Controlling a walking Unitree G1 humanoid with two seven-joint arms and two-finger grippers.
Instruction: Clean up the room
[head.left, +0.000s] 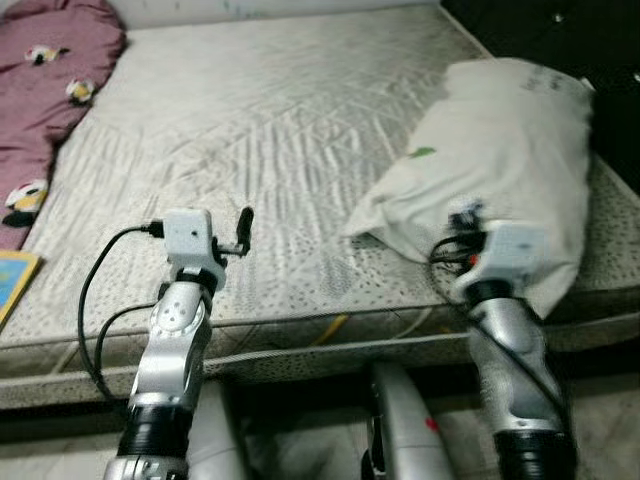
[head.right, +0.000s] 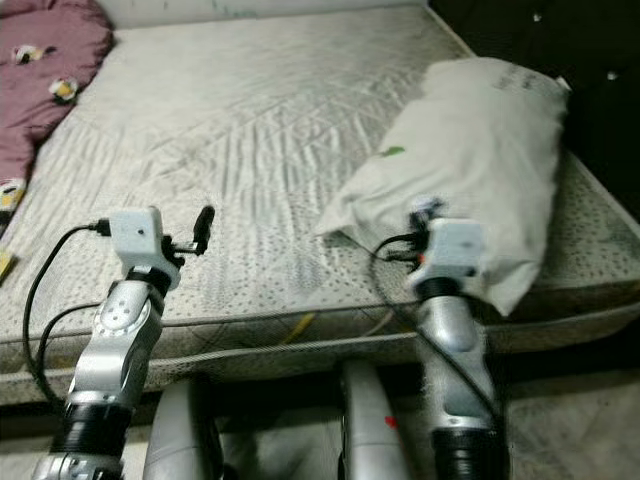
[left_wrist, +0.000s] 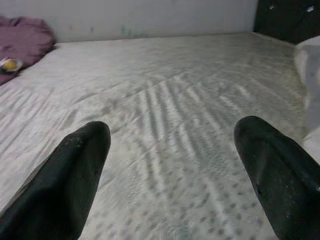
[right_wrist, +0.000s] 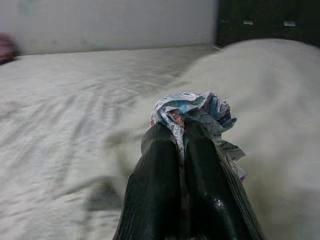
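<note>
My right gripper (right_wrist: 181, 131) is shut on a crumpled printed wrapper (right_wrist: 192, 111), white with blue and red marks. It hovers just in front of the white pillow (head.left: 500, 150) that lies on the right side of the bare mattress (head.left: 260, 130). The wrapper (head.left: 467, 212) peeks out above the right wrist. My left gripper (head.left: 244, 230) is open and holds nothing, low over the mattress near its front edge; its two black fingers (left_wrist: 75, 170) stand wide apart.
A purple quilt with small panda figures (head.left: 45, 80) is bunched at the mattress's far left. A yellow and blue book (head.left: 12, 280) lies at the left edge. A dark cabinet (head.left: 560, 30) stands behind the pillow.
</note>
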